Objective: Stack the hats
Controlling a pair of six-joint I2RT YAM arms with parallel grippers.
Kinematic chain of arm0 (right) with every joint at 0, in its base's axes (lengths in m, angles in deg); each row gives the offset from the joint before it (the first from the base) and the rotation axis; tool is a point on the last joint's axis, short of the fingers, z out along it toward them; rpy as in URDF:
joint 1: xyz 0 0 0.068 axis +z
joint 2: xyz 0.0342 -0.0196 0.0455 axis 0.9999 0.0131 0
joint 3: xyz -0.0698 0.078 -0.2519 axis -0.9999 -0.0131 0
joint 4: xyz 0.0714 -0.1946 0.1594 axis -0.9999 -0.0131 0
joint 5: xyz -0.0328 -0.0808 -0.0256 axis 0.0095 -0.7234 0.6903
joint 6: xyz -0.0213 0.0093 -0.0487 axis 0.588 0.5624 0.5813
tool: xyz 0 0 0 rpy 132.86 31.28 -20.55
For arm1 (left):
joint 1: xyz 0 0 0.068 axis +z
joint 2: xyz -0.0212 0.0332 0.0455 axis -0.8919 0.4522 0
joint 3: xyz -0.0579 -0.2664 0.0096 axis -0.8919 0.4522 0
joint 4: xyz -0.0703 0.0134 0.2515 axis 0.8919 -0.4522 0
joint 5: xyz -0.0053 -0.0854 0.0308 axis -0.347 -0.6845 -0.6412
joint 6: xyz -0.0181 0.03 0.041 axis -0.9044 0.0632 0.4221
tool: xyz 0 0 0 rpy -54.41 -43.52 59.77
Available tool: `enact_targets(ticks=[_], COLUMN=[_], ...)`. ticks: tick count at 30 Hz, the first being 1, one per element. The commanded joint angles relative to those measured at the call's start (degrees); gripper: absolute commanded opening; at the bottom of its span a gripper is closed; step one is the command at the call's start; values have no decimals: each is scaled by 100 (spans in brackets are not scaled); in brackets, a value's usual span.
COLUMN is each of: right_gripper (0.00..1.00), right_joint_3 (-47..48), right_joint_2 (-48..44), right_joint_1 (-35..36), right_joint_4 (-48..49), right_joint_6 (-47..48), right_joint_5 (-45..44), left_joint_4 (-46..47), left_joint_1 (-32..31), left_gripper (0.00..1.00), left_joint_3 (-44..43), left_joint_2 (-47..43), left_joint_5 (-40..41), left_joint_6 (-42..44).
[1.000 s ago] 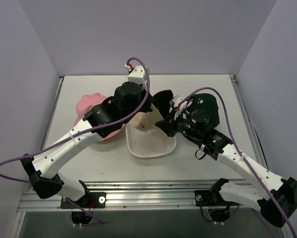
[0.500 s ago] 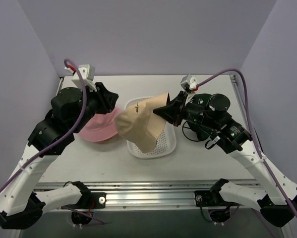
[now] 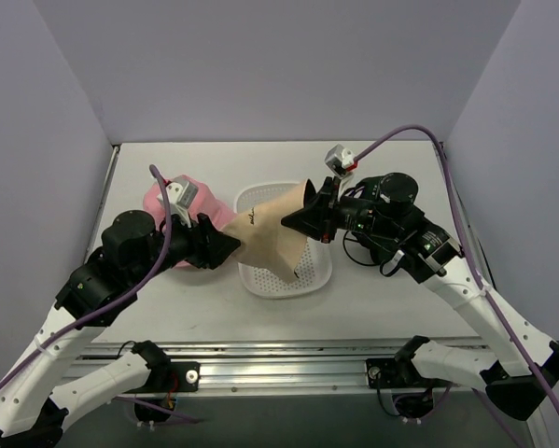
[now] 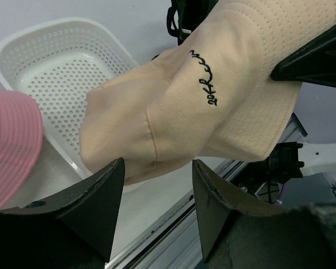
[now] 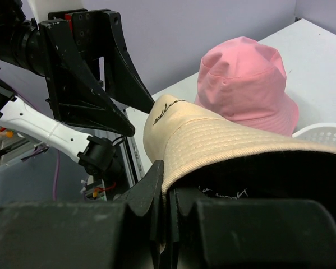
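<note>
My right gripper [image 3: 302, 218] is shut on the brim of the beige hat [image 3: 268, 233] and holds it in the air over the white tray [image 3: 288, 280]. In the right wrist view the jaws [image 5: 169, 180] pinch the brim edge, with dark fabric bearing white stitching [image 5: 257, 179] under the beige hat [image 5: 212, 140]. My left gripper [image 3: 228, 247] stands open just left of the hat's crown. Nothing lies between its fingers [image 4: 106, 196], and the crown [image 4: 173, 112] hangs right above their tips. The pink hat [image 3: 162, 198] lies on the table behind my left arm.
The perforated tray [image 4: 50, 33] sits mid-table beneath the hanging hat. The pink hat [image 5: 243, 84] is left of the tray. Walls close the table on three sides, and a metal rail [image 3: 288, 359] runs along the near edge.
My left gripper opened, let go of the beige hat and drew back to the left. My right gripper lifted the beige hat up over the tray.
</note>
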Motion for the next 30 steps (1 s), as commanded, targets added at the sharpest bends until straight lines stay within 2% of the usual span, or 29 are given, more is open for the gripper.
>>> enact_targets(ticks=[1, 10, 13, 15, 16, 18, 19, 24, 27, 30], right_gripper=[0, 0, 0, 0, 0, 0, 0, 0, 0, 0], right_joint_3=[-42, -331, -393, -428, -446, -516, -525, -508, -385, -174], right_joint_2=[-175, -228, -236, -236, -236, -245, -254, -307, -298, -88], right_joint_1=[19, 37, 54, 54, 54, 63, 72, 72, 72, 72], right_joint_4=[629, 1270, 1367, 1420, 1437, 1508, 1534, 1578, 1552, 1779], right_joint_6=[-255, -659, -677, -677, -694, -703, -721, -738, -695, -694], right_joint_5=[207, 84, 49, 31, 22, 13, 13, -92, -364, -671], left_joint_4=[488, 1032, 1137, 1278, 1322, 1401, 1410, 1358, 963, 155], left_joint_1=[22, 22, 22, 13, 22, 22, 22, 22, 22, 22], left_gripper=[60, 62, 58, 49, 36, 20, 4, 2, 2, 2], left_joint_3=[7, 191, 156, 165, 165, 121, 51, -195, -659, -1529], left_joint_2=[32, 507, 657, 735, 762, 867, 885, 965, 973, 1131], left_joint_5=[-316, -386, -325, -307, -316, -290, -255, -123, 272, 939], left_joint_6=[117, -207, -287, -348, -374, -410, -419, -471, -314, 151])
